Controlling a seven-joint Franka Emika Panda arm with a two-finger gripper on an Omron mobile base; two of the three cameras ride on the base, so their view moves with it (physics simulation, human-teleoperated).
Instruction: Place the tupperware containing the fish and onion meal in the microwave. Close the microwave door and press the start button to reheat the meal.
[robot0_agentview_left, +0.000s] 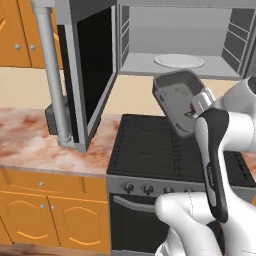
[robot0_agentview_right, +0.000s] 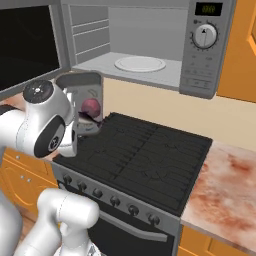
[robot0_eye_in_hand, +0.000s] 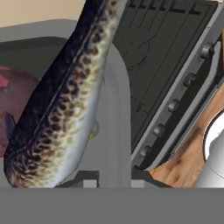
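Tupperware (robot0_agentview_left: 176, 100) is held tilted in your gripper (robot0_agentview_left: 198, 106), right of centre frame, over the stove (robot0_agentview_right: 145, 155).
Jaws clamp its rim; onion (robot0_agentview_right: 90, 106) and spotted fish (robot0_eye_in_hand: 61, 113) lie inside. Beyond, upper frame: microwave (robot0_agentview_right: 205, 60) cavity, door (robot0_agentview_left: 87, 75) swung open left.

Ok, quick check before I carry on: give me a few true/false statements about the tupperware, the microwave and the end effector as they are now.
1. The microwave door stands open. True.
2. The tupperware rests on the turntable. False: it is held up over the stove, tilted, below the microwave cavity.
3. The turntable is bare. True.
4. The tupperware holds a spotted fish and a red-purple onion. True.
5. The end effector is open and apart from the tupperware. False: it is shut on the rim.
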